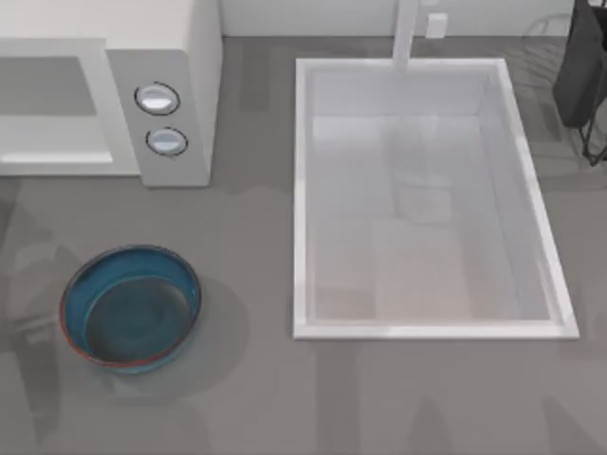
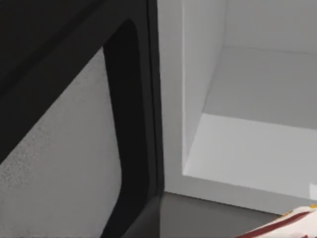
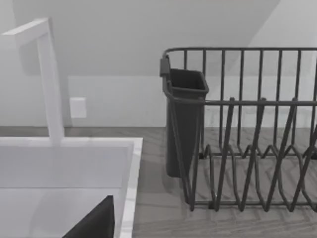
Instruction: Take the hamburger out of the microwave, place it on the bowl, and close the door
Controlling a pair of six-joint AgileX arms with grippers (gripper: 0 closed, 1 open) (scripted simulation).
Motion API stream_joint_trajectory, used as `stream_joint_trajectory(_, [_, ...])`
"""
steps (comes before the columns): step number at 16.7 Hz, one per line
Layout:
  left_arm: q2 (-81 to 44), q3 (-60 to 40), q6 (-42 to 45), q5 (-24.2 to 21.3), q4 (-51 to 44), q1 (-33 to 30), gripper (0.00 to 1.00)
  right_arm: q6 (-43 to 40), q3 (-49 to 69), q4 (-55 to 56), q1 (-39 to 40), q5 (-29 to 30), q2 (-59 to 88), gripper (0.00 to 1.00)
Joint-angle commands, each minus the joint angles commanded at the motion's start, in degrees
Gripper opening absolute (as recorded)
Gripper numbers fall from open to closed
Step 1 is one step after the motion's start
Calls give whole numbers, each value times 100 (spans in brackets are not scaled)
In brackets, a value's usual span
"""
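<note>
The white microwave point(image 1: 204, 57) stands at the table's back left, its two round knobs point(image 1: 157, 99) on a pale panel beside the grey cavity. In the left wrist view its pale cavity point(image 2: 247, 148) is close ahead. The open door point(image 2: 133, 124) stands beside it, showing a black frame around a grey window. A corner of the hamburger point(image 2: 292, 225), white paper with red and yellow marks, pokes in at that view's edge. The blue bowl point(image 1: 133, 318) sits empty at the front left. A dark wedge point(image 3: 94, 223) at the right wrist view's edge may belong to my right gripper.
A white rectangular sink point(image 1: 302, 190) fills the table's middle, with a white faucet point(image 1: 408, 33) at its back. A dark wire dish rack point(image 1: 583, 76) with a cutlery cup point(image 3: 183, 124) stands at the back right. Bare grey counter lies along the front.
</note>
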State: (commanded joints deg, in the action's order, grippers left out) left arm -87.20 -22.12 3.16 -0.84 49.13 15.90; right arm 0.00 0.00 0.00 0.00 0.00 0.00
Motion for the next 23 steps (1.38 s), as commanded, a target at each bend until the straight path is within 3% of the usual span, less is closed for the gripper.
stream_joint_trajectory(4, [-298, -578, 797, -522, -648, -83, 0, 0, 0, 0, 0, 0, 0, 100])
stream_joint_trajectory(8, [-795, -1559, 2377, -1406, -2133, -231, 0, 0, 0, 0, 0, 0, 0, 100])
stream_joint_trajectory(17, [-2192, -3853, 7359, -3594, -7467, -614, 0, 0, 0, 0, 0, 0, 0, 100])
stream_joint_trajectory(23, [-3069, -4781, 10366, -4606, -10618, -835, 0, 0, 0, 0, 0, 0, 0, 100])
